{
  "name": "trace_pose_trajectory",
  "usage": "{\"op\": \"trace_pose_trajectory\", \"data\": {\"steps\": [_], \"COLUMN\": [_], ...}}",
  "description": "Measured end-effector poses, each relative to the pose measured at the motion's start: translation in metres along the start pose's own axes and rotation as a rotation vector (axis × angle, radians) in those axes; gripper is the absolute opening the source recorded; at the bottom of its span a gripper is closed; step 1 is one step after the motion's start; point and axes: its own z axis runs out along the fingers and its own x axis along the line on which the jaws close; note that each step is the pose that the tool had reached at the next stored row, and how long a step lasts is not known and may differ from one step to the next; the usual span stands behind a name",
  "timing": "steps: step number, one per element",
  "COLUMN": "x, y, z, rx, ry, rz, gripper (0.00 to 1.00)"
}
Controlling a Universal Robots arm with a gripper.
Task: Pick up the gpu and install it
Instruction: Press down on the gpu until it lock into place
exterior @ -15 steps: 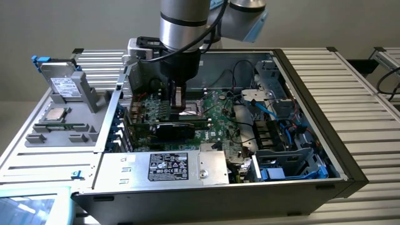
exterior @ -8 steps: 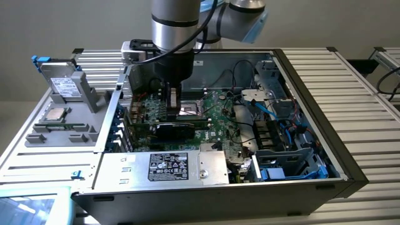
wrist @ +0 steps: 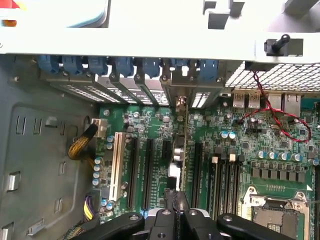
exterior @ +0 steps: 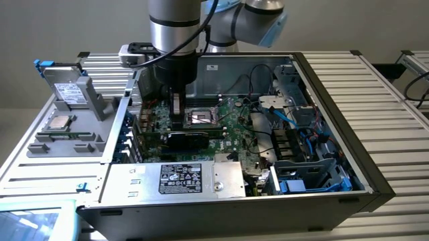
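Observation:
The gpu point(exterior: 188, 139) stands on edge on the green motherboard point(exterior: 231, 125) inside the open computer case point(exterior: 348, 150), its black shroud facing the exterior camera. My gripper point(exterior: 178, 119) comes straight down from above and is shut on the card's top edge. In the wrist view the gpu point(wrist: 179, 150) appears edge-on as a thin strip running from my gripper point(wrist: 176, 199) to the rear slot brackets point(wrist: 175, 90), in line with a long black expansion slot between its neighbours. The card's lower edge and the slot under it are hidden.
The CPU socket point(exterior: 200, 118) lies just behind the card. Blue cables point(exterior: 295, 120) and drive cages fill the case at the exterior view's right. A labelled metal box point(exterior: 181, 178) sits at the front. A grey tray point(exterior: 60, 135) with parts stands outside, on the exterior view's left.

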Motion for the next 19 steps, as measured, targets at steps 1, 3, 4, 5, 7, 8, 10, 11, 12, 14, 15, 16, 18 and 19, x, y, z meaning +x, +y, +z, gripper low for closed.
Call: {"op": "trace_pose_trajectory", "data": {"steps": [1,3,4,5,7,8,10,11,12,14,15,16,18,19], "x": [0.0,-0.001,-0.001,-0.001,-0.002,-0.002,-0.003,-0.003,-0.004,-0.005,-0.005,-0.005,-0.005,-0.005], "y": [0.0026,0.0078,0.0103,0.0127,0.0159,0.016,0.0169,0.0176,0.0185,0.0211,0.0218,0.0218,0.0218,0.0218], "z": [0.0002,0.0011,0.0016,0.0021,0.0028,0.0028,0.0028,0.0028,0.0028,0.0029,0.003,0.003,0.003,0.003], "rx": [0.0026,0.0085,0.0118,0.0148,0.0189,0.0188,0.0188,0.0188,0.0189,0.0191,0.0193,0.0192,0.0193,0.0192], "ry": [0.0022,0.0074,0.0105,0.0134,0.0182,0.0183,0.0185,0.0185,0.0184,0.0178,0.0176,0.0177,0.0177,0.0176], "rz": [0.0,0.002,0.002,0.003,0.003,0.003,0.003,0.003,0.003,0.003,0.003,0.003,0.003,0.003], "gripper": [0.12,0.12,0.12,0.12,0.12,0.12,0.12,0.12,0.12,0.12,0.12,0.12,0.12,0.12]}}
